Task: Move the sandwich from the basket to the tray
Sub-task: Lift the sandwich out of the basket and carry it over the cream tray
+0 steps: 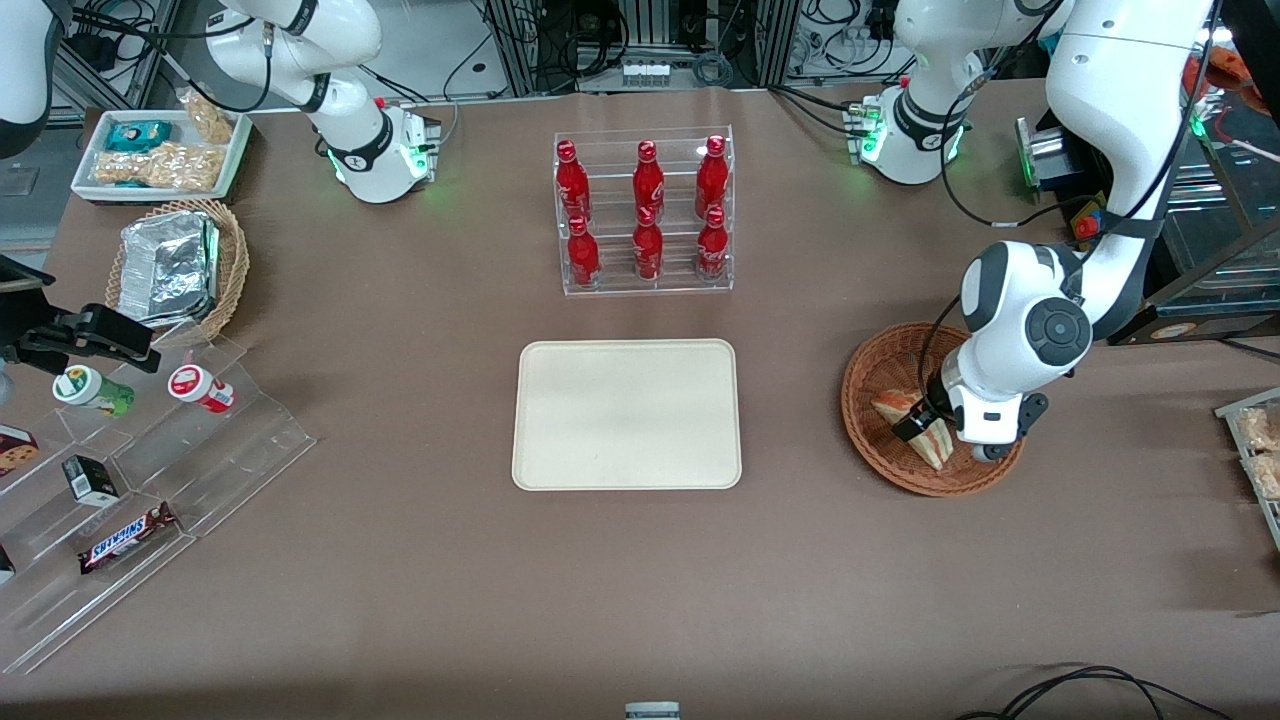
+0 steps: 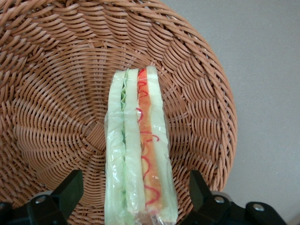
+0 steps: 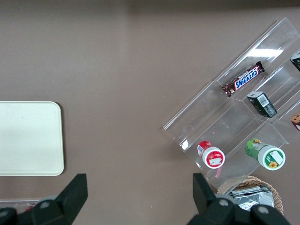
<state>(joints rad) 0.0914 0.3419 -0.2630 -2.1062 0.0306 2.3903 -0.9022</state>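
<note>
We see the left arm's black two-finger gripper (image 2: 133, 199) held above the round reddish-brown wicker basket (image 1: 868, 380), fingers spread apart over the wrapped triangular white-bread sandwich (image 2: 138, 150) lying there. The flat cream rectangular tray (image 1: 627, 414) sits well apart, toward the parked arm.

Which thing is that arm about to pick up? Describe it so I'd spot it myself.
Find the cream tray in mid-table, then the reddish-brown basket beside it, toward the working arm's end. In it lies the sandwich, with the tool open above it. It is a white-bread wedge with orange-red and green filling, unlike the foil packs in the tan basket.
</note>
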